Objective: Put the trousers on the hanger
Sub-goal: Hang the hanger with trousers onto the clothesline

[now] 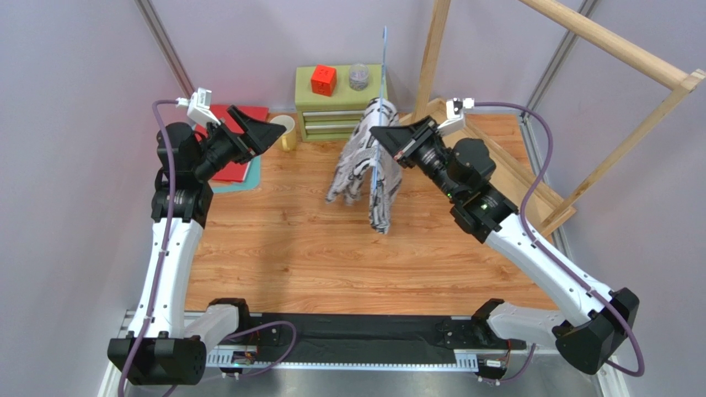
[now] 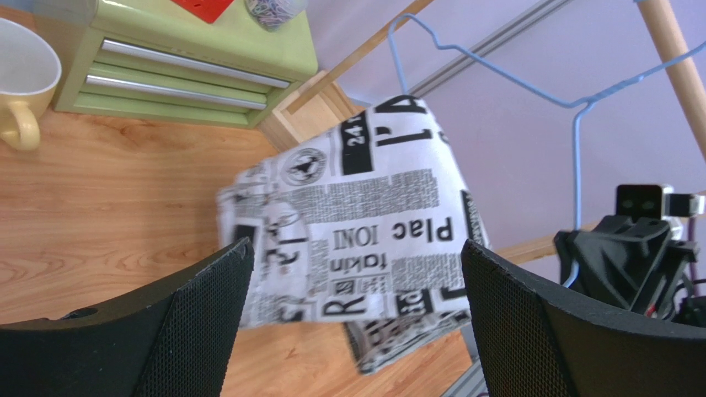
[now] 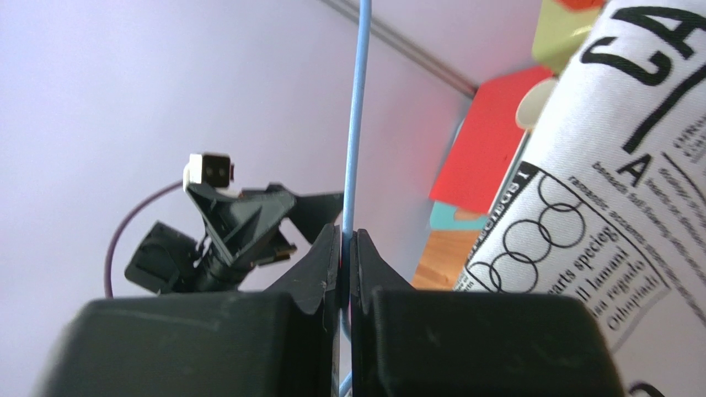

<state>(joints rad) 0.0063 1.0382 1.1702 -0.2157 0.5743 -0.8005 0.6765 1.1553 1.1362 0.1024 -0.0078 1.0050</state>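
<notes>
The newspaper-print trousers point(image 1: 365, 161) hang folded over the pale blue wire hanger point(image 1: 383, 91), held up above the wooden table; both legs droop on either side. My right gripper point(image 1: 383, 135) is shut on the hanger's wire, seen in the right wrist view point(image 3: 356, 124) clamped between the jaws, with the trousers point(image 3: 613, 207) beside it on the right. My left gripper point(image 1: 269, 136) is open and empty, left of the trousers and apart from them. In the left wrist view the trousers point(image 2: 365, 223) and the hanger point(image 2: 576, 149) hang beyond its spread fingers point(image 2: 215, 306).
A green drawer box point(image 1: 336, 103) with a red cube point(image 1: 322, 79) and a jar stands at the back. A yellow mug point(image 1: 286, 131) and red and teal items point(image 1: 236, 165) lie back left. A wooden rack frame point(image 1: 580, 91) rises at the right.
</notes>
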